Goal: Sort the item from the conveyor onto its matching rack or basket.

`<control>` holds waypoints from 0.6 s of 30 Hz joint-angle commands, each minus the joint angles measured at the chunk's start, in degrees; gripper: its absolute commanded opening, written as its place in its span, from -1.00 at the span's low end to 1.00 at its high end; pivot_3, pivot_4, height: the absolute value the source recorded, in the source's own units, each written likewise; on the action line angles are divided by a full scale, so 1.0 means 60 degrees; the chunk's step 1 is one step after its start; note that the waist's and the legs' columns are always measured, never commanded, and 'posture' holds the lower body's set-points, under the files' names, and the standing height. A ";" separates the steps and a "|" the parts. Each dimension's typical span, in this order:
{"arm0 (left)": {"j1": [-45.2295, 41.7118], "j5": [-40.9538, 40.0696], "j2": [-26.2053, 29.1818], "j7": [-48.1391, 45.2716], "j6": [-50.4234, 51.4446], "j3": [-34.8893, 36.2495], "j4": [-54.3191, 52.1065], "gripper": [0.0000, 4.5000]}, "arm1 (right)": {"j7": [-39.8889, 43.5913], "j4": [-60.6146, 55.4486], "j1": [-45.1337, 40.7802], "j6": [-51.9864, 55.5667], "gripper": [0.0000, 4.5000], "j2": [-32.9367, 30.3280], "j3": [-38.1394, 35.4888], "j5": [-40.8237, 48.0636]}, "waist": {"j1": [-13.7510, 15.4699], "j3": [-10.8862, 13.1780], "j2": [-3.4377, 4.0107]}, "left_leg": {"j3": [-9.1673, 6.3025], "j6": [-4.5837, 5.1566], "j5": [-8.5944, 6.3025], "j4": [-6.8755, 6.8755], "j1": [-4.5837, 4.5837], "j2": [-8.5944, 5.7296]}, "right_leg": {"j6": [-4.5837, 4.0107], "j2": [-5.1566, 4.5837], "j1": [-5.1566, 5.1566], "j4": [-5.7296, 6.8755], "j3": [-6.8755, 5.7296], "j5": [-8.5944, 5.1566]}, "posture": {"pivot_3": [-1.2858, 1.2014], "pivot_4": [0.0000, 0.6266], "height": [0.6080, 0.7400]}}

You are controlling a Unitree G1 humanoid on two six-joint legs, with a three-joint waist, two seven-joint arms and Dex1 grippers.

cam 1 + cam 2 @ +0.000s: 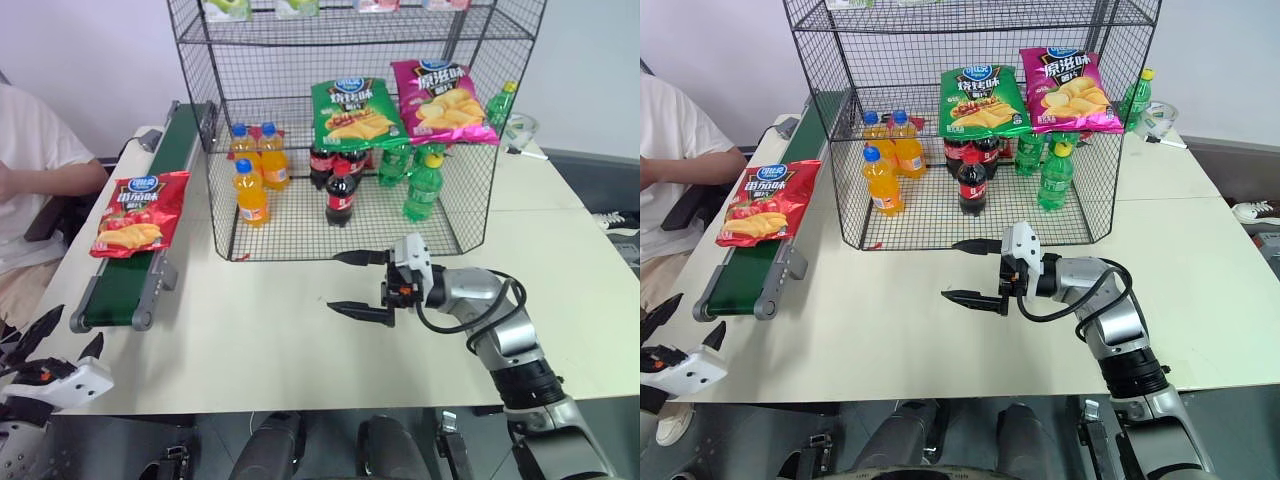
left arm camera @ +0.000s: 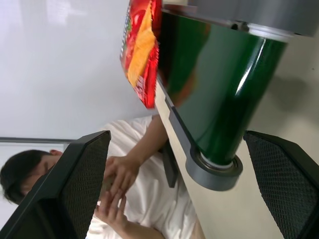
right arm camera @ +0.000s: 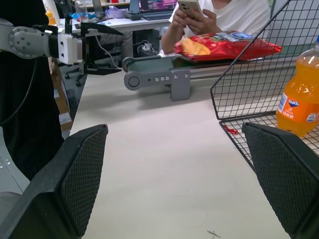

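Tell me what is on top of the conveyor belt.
A red snack bag lies on the conveyor, overhanging its left rail. The green belt near its close end is bare. The belt beneath the bag is covered.

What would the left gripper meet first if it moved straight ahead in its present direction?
Probably the rounded near end of the conveyor, which lies between the open left gripper's fingers in its wrist view; depth is unclear.

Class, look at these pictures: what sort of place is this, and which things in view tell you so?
Probably a robotics lab staged as a small shop. A short conveyor carries a red snack bag across a table, beside a wire rack stocked with drinks and chips, while a person sits nearby.
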 commanded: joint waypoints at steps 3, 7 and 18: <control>-0.0104 -0.0069 0.0310 0.0289 -0.0091 -0.0014 0.0068 0.99 | -0.0032 -0.0248 -0.0144 -0.0124 1.00 0.0066 -0.0131 0.0147 | 0.0000 0.0000 0.0000 | -0.0001 0.0000 0.0000 -0.0001 0.0000 0.0001 | 0.0000 0.0002 -0.0001 0.0000 -0.0001 0.0000 | 0.03 -0.52 1.00; -0.0232 -0.0107 0.0407 0.0329 -0.0083 -0.0100 0.0163 0.99 | -0.0112 -0.0238 -0.0130 -0.0169 1.00 0.0087 -0.0129 0.0088 | -0.0001 0.0000 0.0000 | -0.0001 0.0000 0.0000 0.0000 0.0000 0.0001 | 0.0000 0.0001 -0.0001 0.0000 -0.0001 0.0000 | 0.03 -0.52 1.00; -0.0492 -0.0106 0.0400 0.0356 0.0007 -0.0385 0.0028 0.99 | -0.0242 -0.0257 -0.0059 -0.0222 1.00 0.0075 -0.0160 0.0077 | 0.0002 0.0000 0.0000 | -0.0001 0.0001 0.0000 0.0000 0.0000 0.0001 | 0.0001 0.0002 -0.0001 0.0001 -0.0001 0.0001 | 0.03 -0.52 1.00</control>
